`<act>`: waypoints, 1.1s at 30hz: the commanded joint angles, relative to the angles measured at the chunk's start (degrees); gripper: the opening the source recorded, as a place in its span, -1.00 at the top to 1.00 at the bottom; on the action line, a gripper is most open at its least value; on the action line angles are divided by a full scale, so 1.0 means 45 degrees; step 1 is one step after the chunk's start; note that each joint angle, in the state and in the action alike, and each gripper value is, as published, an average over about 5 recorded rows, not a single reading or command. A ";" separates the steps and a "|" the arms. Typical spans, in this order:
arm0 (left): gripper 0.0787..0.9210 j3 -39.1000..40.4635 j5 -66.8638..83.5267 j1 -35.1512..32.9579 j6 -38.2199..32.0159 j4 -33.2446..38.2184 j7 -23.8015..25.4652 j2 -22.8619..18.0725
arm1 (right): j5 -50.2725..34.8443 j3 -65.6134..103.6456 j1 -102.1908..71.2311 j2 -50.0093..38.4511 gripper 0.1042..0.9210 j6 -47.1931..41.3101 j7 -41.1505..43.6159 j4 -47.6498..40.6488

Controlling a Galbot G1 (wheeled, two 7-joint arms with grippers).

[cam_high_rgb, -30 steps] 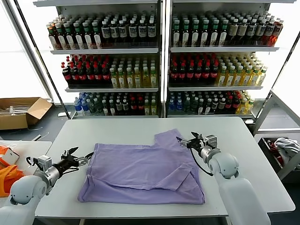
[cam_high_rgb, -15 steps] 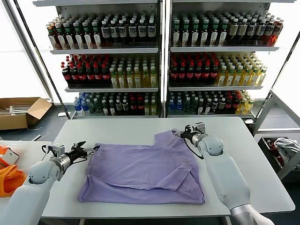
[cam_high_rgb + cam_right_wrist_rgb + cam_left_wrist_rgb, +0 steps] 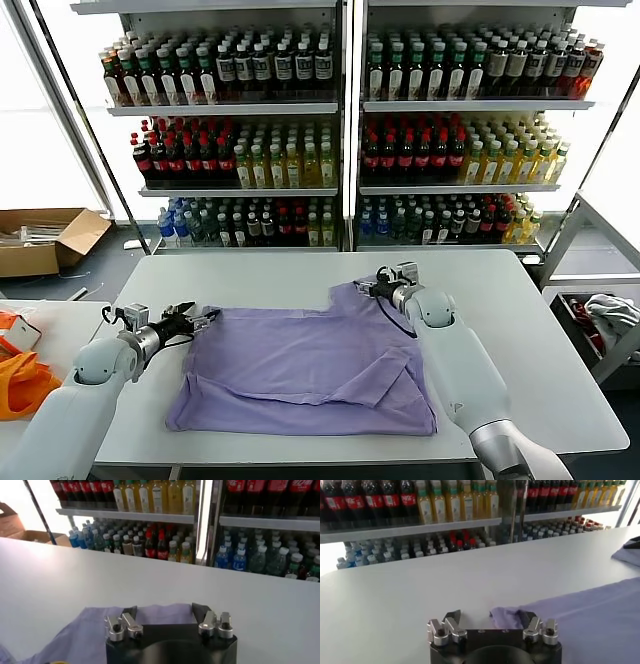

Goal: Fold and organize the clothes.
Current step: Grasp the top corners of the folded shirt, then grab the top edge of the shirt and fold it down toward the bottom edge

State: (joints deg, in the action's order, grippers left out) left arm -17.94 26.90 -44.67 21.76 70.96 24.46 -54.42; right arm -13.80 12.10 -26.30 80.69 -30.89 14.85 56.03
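The lavender-purple T-shirt (image 3: 310, 365) lies partly folded on the white table (image 3: 270, 272); no print shows. My left gripper (image 3: 203, 320) is open at the shirt's far-left corner; in the left wrist view (image 3: 490, 619) the corner of the shirt (image 3: 507, 616) lies between its spread fingers. My right gripper (image 3: 366, 287) is open at the shirt's far-right sleeve edge; in the right wrist view (image 3: 165, 611) the shirt's edge (image 3: 160, 612) lies between its fingers.
Drink shelves (image 3: 345, 130) stand behind the table. A cardboard box (image 3: 45, 235) sits on the floor at the left. Orange fabric (image 3: 20, 375) lies on a side table at the left, and a grey-white cloth bundle (image 3: 610, 312) at the right.
Both grippers have moved away from me and inward, onto the shirt's far corners. The shirt has not visibly moved.
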 commanded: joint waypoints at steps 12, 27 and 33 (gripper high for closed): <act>0.53 0.0114 0.0128 -0.0109 -0.0270 0.0603 0.0273 -0.0003 | -0.1056 -0.0015 -0.0353 -0.0114 0.76 0.0110 -0.0536 0.1551; 0.98 -0.2010 0.0773 -0.2883 -0.0301 0.4351 0.0090 0.0594 | -0.3913 0.0881 -0.3679 -0.1690 0.99 -0.0500 -0.1692 0.8248; 0.98 -0.2856 0.0610 -0.4551 -0.0361 0.5953 -0.0074 0.0685 | -0.4281 0.1821 -0.6131 -0.2479 0.99 -0.0495 -0.1854 1.1059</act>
State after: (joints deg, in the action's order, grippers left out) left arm -24.37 29.67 -53.72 20.36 85.25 24.64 -51.91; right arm -28.20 15.96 -40.38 73.82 -32.77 8.15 85.84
